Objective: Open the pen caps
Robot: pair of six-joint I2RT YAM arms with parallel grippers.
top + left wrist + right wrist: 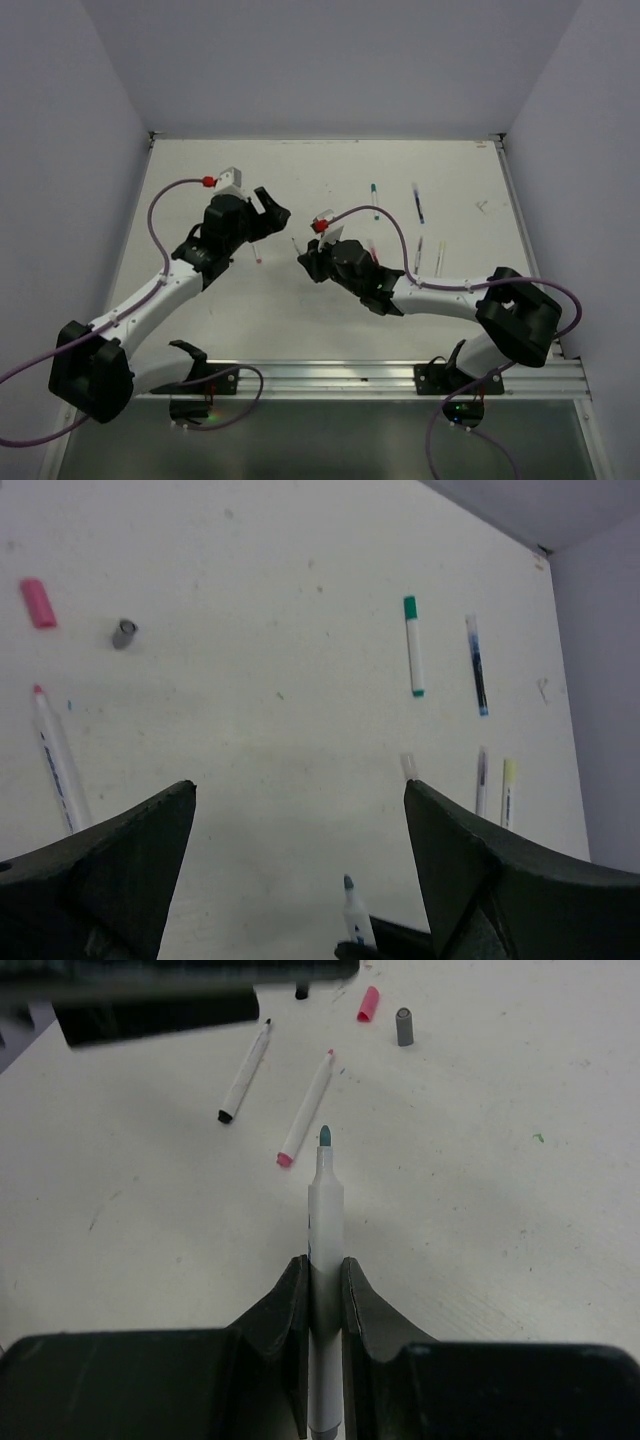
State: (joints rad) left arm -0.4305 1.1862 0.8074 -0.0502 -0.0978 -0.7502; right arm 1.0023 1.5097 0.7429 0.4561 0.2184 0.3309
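My right gripper [324, 1265] is shut on a white pen [325, 1222] whose uncapped grey-blue tip points away from the wrist. My left gripper [300, 785] is open with nothing between its fingers, hovering just beyond that pen's tip [352, 905]. A pink cap [38, 603] and a grey cap [123, 633] lie loose on the table. An uncapped pen with a pink tip [58, 765] lies near them. In the top view the two grippers, left [268, 213] and right [303, 262], face each other mid-table.
Farther right lie a green-capped pen [412, 645], a blue pen [477, 665], a red pen [407, 765], a dark-capped pen [481, 780] and a yellow-capped pen [507, 790]. A black-tipped uncapped pen [245, 1070] lies beside the pink-tipped one [308, 1108]. Walls close in the white table [200, 330].
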